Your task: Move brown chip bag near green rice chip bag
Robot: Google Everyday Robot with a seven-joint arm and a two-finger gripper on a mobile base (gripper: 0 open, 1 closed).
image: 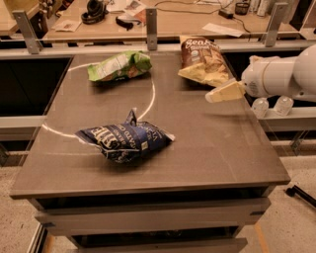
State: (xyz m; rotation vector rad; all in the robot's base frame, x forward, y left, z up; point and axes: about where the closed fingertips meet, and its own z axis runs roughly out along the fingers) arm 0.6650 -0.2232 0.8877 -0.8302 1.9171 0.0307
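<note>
The brown chip bag (203,60) lies flat at the table's far right, dark brown top away from me, pale yellow half toward me. The green rice chip bag (119,66) lies at the far left-centre, well apart from it. My gripper (217,95) comes in from the right on a white arm (276,76). It hovers over the table just in front of the brown bag's near edge. It holds nothing.
A dark blue chip bag (125,141) lies in the near-left part of the table (217,148). A metal rail with posts (151,22) runs along the far edge. A desk with headphones (94,10) and papers stands behind.
</note>
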